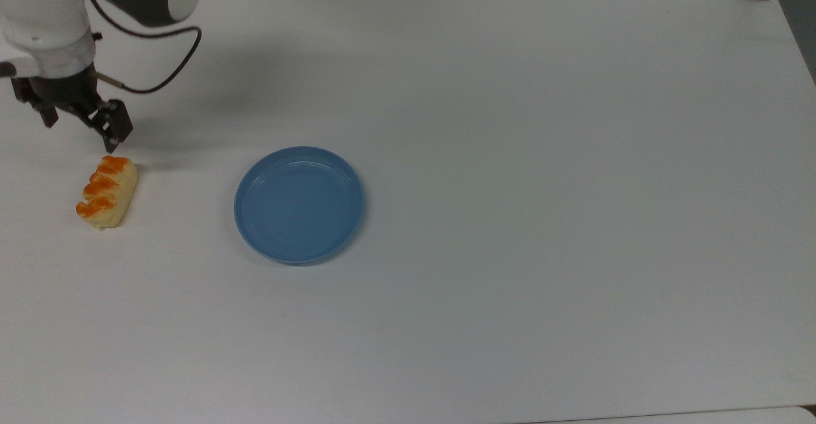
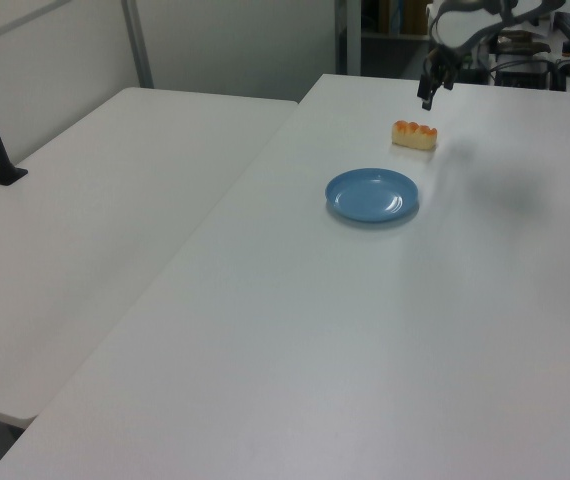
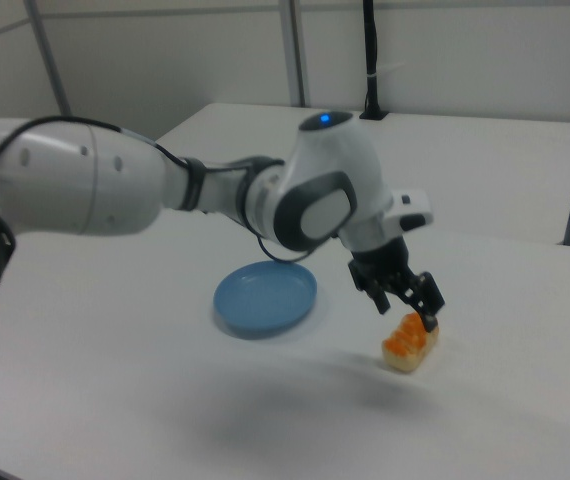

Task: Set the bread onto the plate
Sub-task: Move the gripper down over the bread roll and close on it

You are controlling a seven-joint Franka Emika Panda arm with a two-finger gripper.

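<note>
I held the gripper [image 1: 81, 132] open and empty just above the bread [image 1: 106, 192], which lay on the table [image 1: 510, 156] well apart from the plate [image 1: 299, 204]. Approach stage; next, I judged, descend and close.

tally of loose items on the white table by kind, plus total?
bread: 1
plate: 1
Total: 2, both on the table
</note>
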